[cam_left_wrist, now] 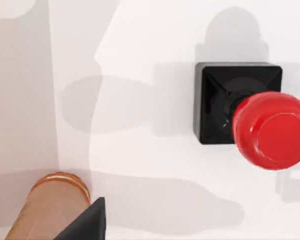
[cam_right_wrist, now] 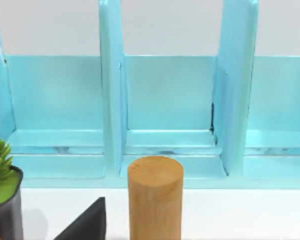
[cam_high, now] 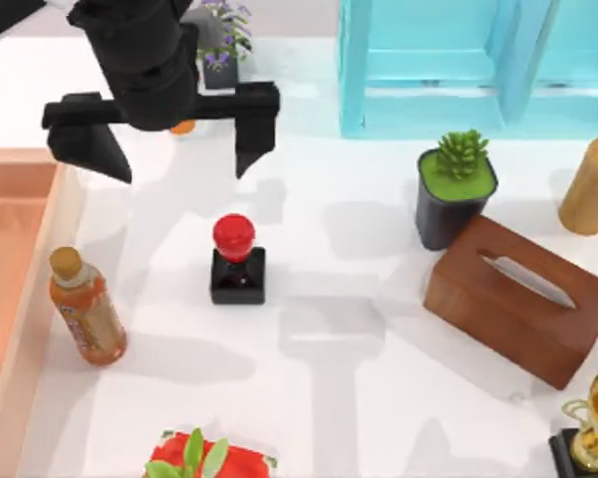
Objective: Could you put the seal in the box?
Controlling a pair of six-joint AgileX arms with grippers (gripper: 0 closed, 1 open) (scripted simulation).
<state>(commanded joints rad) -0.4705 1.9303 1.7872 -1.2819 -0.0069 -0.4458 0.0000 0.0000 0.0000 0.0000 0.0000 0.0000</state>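
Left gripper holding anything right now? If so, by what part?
Nothing held. The left gripper hovers open above the table, behind the seal, whose red knob and black base stand free. The box lies at the table's left edge.

Red-knobbed black-based seal (cam_high: 237,261) upright mid-table, tan wooden box (cam_high: 20,299) at table's left edge, well apart

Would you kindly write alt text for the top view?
The open left hand hovers behind the upright seal on the white table. The box lies at the left edge, with an orange bottle beside it.
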